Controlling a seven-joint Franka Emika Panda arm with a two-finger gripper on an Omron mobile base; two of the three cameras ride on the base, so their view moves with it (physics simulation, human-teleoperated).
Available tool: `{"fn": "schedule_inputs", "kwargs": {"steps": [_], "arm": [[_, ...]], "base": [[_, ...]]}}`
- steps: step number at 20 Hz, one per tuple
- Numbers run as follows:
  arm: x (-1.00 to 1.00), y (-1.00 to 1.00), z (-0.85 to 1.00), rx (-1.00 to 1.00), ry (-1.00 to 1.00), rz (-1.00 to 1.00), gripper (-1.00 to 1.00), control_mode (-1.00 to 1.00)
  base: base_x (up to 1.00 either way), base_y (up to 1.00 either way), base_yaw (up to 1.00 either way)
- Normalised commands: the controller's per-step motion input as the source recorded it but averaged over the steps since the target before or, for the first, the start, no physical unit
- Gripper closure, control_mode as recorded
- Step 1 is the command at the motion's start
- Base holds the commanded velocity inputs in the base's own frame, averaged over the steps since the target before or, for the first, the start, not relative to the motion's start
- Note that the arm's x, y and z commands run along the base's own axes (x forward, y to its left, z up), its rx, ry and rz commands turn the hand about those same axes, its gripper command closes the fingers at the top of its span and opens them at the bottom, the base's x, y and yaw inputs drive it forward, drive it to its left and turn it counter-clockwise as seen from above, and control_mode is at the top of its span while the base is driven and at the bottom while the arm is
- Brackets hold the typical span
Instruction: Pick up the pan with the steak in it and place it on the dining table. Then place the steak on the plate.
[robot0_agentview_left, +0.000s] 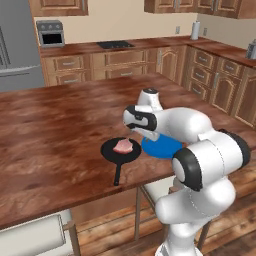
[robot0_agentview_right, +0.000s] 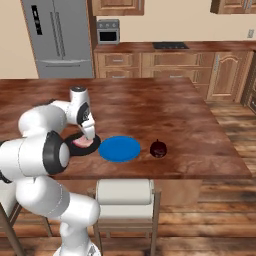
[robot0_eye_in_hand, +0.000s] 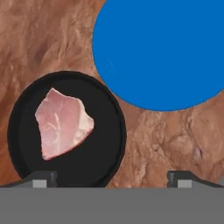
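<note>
1. The pan (robot0_eye_in_hand: 65, 131) rests on the dining table (robot0_agentview_left: 50, 130), just beside the plate (robot0_eye_in_hand: 162, 52); their rims lie very close, and whether they touch cannot be told.
2. The steak (robot0_eye_in_hand: 61, 122) lies flat inside the pan, a little toward the pan's 9 o'clock side in the hand view.
3. The gripper (robot0_eye_in_hand: 111, 179) hangs above the table with its fingers spread wide and nothing between them.
4. In the hand view, one fingertip (robot0_eye_in_hand: 41, 178) sits over the pan's 6 o'clock rim; the other stands over bare wood.
5. From the gripper, the steak lies at about 10 o'clock and the plate at about 1 o'clock.
6. In the left base view, the pan's handle (robot0_agentview_left: 117, 175) points to 6 o'clock, toward the table's near edge.
7. In the right base view, a dark red fruit lies at the plate's 3 o'clock, apart from it.
</note>
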Motion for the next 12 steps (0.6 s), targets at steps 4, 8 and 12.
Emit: {"fn": "schedule_inputs", "kwargs": {"steps": [4,8,12], "arm": [[0.12,0.0,-0.27,-0.03,0.08,0.16,-1.0,-1.0],[0.0,0.0,-0.17,0.0,0.07,0.16,-1.0,-1.0],[0.01,0.02,-0.08,-0.01,0.0,0.04,-1.0,-1.0]], "base": [[0.0,0.0,0.0],[0.0,0.0,0.0],[0.0,0.0,0.0]]}}
